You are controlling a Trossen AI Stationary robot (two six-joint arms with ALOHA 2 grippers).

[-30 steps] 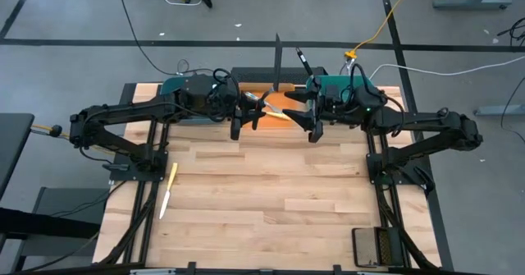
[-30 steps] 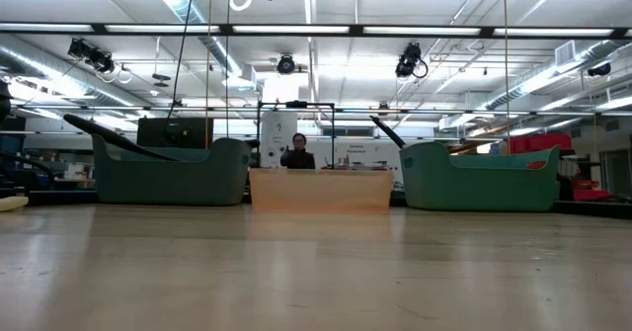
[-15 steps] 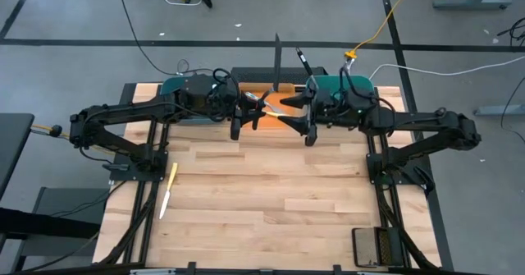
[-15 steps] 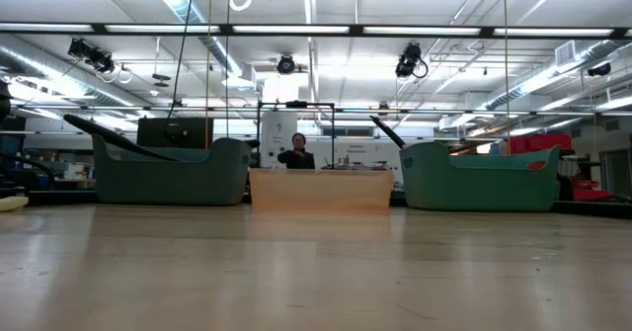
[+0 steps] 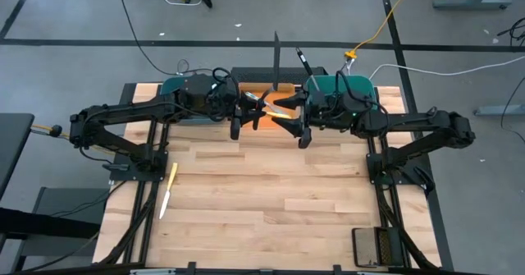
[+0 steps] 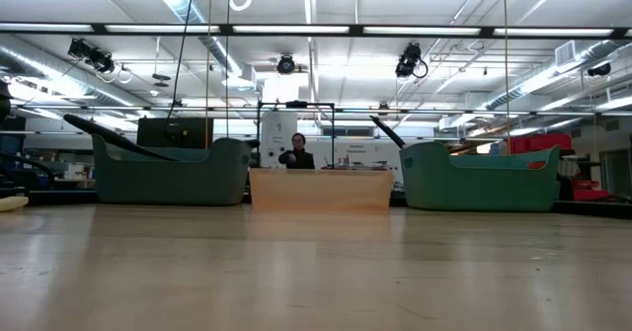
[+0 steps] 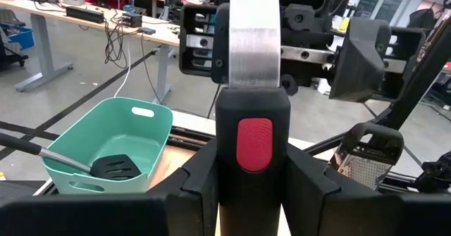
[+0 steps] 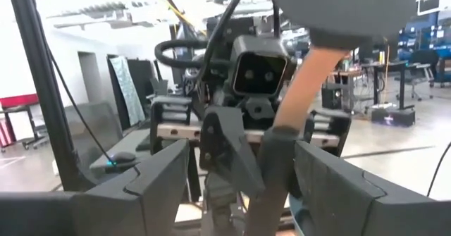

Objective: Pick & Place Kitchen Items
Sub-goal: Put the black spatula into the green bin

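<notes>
My left gripper (image 5: 248, 115) hovers over the orange bin (image 5: 264, 93) at the table's far middle, shut on a utensil with a black handle, a red spot, a silver shank and a wide black head. The head points up, and my right gripper (image 5: 294, 121) is open. In the right wrist view its fingers (image 8: 148, 187) stand on either side of the utensil (image 8: 303, 88) without touching it. A yellow-handled knife (image 5: 168, 189) lies flat on the table near the left edge. A black slotted spatula (image 7: 116, 167) rests in the right teal bin (image 7: 120, 134). My left gripper pinches the utensil's black handle (image 7: 252, 187) between its two fingers. It comes level from the table's left and grips across the utensil. The utensil is lifted clear and about upright, with its head pointing up.
Two teal bins (image 5: 176, 86) (image 5: 349, 84) flank the orange bin along the far edge, with long black handles (image 5: 277, 57) (image 5: 303, 61) sticking out. A metal grater (image 5: 376, 246) sits at the near right corner. The table's middle and near part is bare wood (image 5: 271, 193). A person (image 6: 296, 153) stands beyond the table.
My right gripper has moved toward the table's left, closing in on the left gripper and the utensil, and has stayed open. The left gripper and the utensil have kept still.
</notes>
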